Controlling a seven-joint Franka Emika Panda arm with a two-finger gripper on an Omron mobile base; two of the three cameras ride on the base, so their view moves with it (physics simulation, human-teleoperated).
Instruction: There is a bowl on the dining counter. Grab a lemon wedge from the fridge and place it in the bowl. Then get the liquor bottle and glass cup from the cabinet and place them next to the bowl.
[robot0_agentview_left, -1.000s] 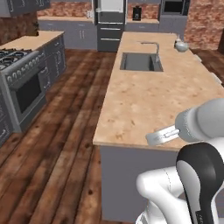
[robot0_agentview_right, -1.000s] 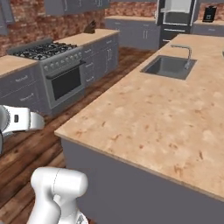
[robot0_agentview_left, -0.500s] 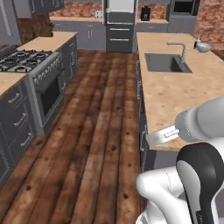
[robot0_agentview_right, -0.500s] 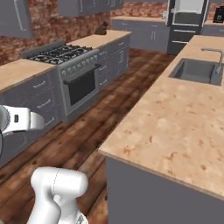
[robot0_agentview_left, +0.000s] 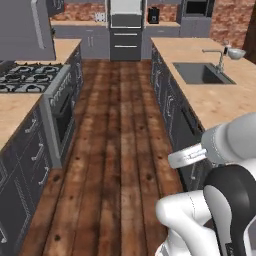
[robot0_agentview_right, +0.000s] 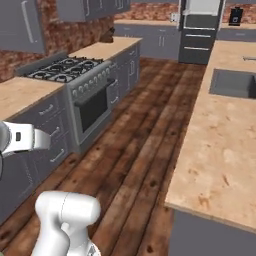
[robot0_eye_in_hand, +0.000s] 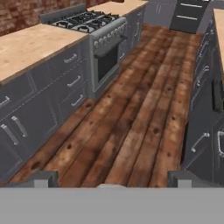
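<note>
**No readable text anywhere**

No letters, numbers, brand marks or signs can be made out. The fridge (robot0_agentview_left: 125, 30) front at the far end of the aisle is plain. The stove (robot0_agentview_right: 75, 75) carries a row of knobs, but no markings on them can be read. The small dark appliance (robot0_agentview_left: 153, 15) on the far bench is too small and blurred to show any label. The cabinet drawers (robot0_eye_in_hand: 65, 83) and the brick wall (robot0_agentview_right: 60, 35) bear no writing.
</note>
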